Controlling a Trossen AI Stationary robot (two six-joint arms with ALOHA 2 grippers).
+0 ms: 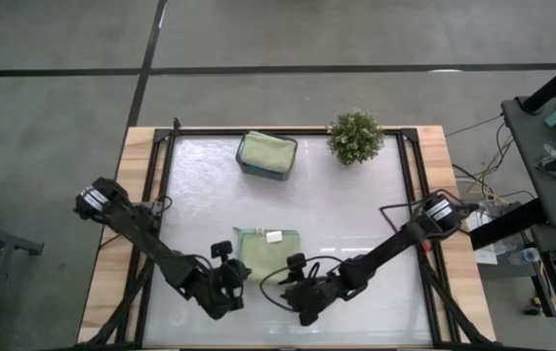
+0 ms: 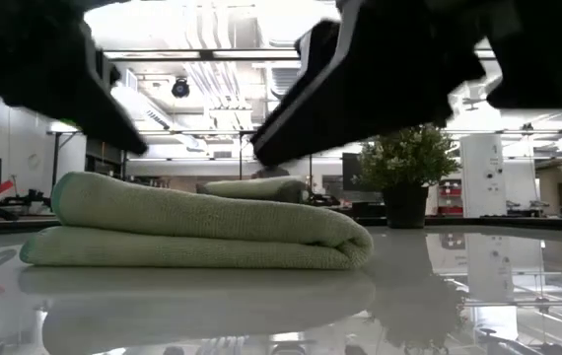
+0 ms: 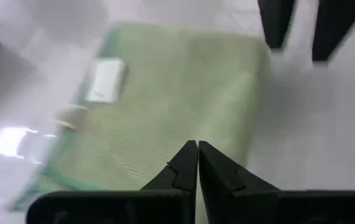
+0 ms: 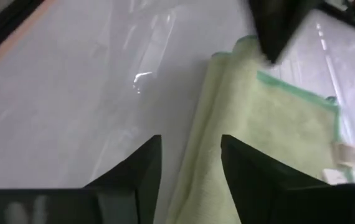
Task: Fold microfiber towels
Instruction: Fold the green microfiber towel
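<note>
A light sage green microfiber towel (image 1: 268,251) lies folded flat on the table near its front edge, a white label (image 1: 274,236) on top; in the low view its rounded fold (image 2: 355,242) faces right. My left gripper (image 3: 197,155) is shut and hangs just above the towel's left part (image 3: 165,106). My right gripper (image 4: 190,162) stands open above the towel's front edge, its fingers on either side of that edge. The low view shows both grippers clear of the cloth. A second folded green towel (image 1: 266,151) rests on a dark tray (image 1: 258,174) at the back.
A small bushy potted plant (image 1: 355,136) stands at the back right. The glossy white table top (image 1: 356,214) is bordered by a dark frame (image 1: 410,195). There is free room to the left and right of the near towel.
</note>
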